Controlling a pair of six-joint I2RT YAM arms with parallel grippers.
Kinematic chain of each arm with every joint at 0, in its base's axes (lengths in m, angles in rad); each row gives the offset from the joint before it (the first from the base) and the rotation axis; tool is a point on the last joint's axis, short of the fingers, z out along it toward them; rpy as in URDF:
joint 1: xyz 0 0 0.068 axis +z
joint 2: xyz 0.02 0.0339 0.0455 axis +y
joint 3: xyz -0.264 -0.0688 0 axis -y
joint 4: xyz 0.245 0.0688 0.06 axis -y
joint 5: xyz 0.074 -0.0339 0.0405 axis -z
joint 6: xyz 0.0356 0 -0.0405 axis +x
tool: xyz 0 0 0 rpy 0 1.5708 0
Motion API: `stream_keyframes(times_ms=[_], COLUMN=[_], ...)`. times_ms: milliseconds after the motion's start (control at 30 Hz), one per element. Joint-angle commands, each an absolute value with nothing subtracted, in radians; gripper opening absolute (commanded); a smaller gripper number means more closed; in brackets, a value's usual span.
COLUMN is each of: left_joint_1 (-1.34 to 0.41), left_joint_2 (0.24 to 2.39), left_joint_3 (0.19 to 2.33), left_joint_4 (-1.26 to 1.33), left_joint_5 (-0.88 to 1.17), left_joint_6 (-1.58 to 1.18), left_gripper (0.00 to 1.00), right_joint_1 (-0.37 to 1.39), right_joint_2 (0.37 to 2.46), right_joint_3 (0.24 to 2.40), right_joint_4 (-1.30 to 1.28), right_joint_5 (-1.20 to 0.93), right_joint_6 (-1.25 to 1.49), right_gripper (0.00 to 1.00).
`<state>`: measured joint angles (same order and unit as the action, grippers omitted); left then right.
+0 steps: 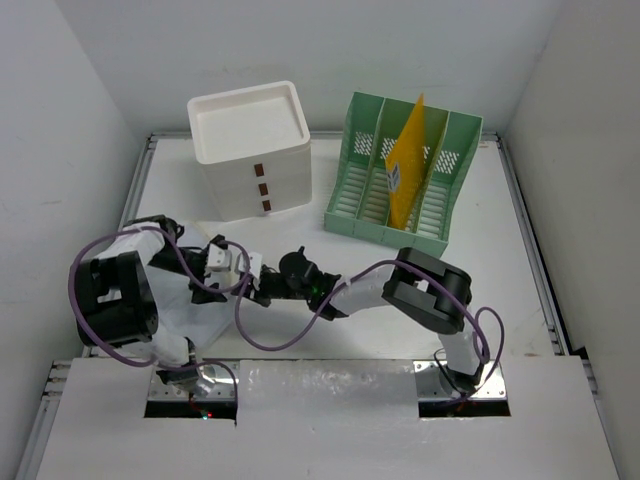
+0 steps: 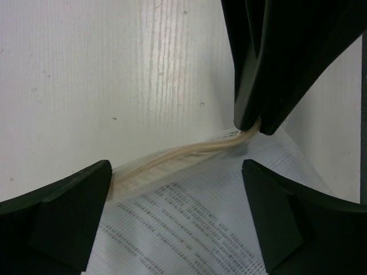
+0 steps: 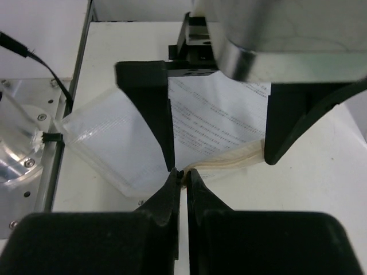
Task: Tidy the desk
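The right gripper (image 3: 183,175) is closed to a thin slit. Its two fingertips pinch the end of the beige zipper (image 2: 172,157) that runs along one edge of a clear pouch (image 3: 114,137). In the left wrist view the same black fingers come down from the upper right and meet the zipper right at its tip. A printed sheet shows through the pouch.

The left gripper (image 2: 176,172) stands wide open and holds nothing. Its two fingers sit on either side of the pouch's zipper edge, one at each end of the visible stretch. Whether their tips touch the pouch I cannot tell.

The desk (image 1: 500,260) lies directly under both grippers, and the right gripper holds the pouch's zipper edge up above it. Seen from above, the two grippers meet low over the near left part of the desk, with the right arm stretched across towards the left one. At the far side of the desk stand a white drawer box (image 1: 250,150) and a green file rack (image 1: 400,185) with a yellow folder (image 1: 408,165) in it, well apart from the grippers.
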<state>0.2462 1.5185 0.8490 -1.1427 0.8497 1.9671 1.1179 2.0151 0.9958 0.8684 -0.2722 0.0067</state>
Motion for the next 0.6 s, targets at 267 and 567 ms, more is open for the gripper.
stream_keyframes(times_ms=[267,567], left_joint_1=[0.203,0.195], left_joint_2=[1.549,1.546], left_joint_3=[0.854,0.931], left_joint_4=[-1.316,-1.309], left_joint_5=[0.839,0.917], left_joint_6=[2.479,2.283], left_gripper=[0.32,0.00], right_joint_1=[1.140,1.138], right_joint_2=[1.897,1.850], right_joint_3=[0.956,0.893], right_joint_4=[0.988,1.026], right_joint_5=[-0.344,-0.203], right_joint_6=[-0.040,-0.029], right_gripper=[0.00,0.00])
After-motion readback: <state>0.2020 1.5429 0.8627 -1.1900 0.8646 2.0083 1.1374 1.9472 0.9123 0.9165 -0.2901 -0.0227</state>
